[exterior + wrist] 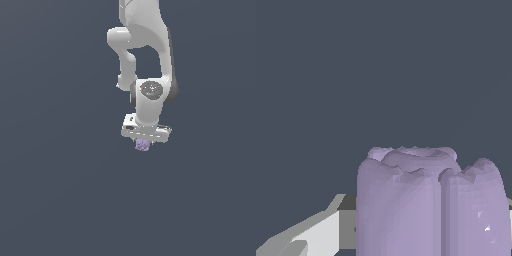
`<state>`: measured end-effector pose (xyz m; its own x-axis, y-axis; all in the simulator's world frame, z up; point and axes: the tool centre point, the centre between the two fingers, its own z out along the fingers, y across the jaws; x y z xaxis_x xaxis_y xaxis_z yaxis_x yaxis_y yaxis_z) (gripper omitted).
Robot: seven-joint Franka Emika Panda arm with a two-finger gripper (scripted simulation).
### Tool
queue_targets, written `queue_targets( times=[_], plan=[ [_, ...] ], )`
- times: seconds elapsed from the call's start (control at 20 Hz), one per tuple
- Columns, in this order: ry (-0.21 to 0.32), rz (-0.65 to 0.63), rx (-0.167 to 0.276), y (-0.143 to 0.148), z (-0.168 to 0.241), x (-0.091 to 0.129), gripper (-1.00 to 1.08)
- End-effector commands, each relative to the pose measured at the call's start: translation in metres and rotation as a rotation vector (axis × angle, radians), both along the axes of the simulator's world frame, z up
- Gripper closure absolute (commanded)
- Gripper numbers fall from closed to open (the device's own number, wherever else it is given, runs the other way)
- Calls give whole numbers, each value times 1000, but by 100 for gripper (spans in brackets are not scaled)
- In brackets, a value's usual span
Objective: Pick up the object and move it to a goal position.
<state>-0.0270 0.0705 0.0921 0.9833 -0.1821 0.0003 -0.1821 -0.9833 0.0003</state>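
The object [142,145] is a small pale lavender, lumpy block that sticks out just below my white gripper [144,141] in the exterior view. The gripper hangs from the white arm, near the middle of that view. In the wrist view the object [431,200] fills the near part of the picture. A pale finger [321,232] shows at one side of it, touching it. Only a sliver of the other finger shows, on the other side of the block. The gripper is shut on the object.
A plain dark grey-blue surface [60,190] fills both views. The white arm [145,45] comes down from the upper middle of the exterior view. No other object shows.
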Motion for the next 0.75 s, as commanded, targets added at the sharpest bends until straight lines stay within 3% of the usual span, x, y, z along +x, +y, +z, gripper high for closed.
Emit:
queue_targets(
  times=[0.0,0.35,0.7],
  plan=[
    [0,0,0,28,13,-5,108],
    [0,0,0,82,38,-12,108],
    [0,0,0,101,46,-13,108]
  ],
)
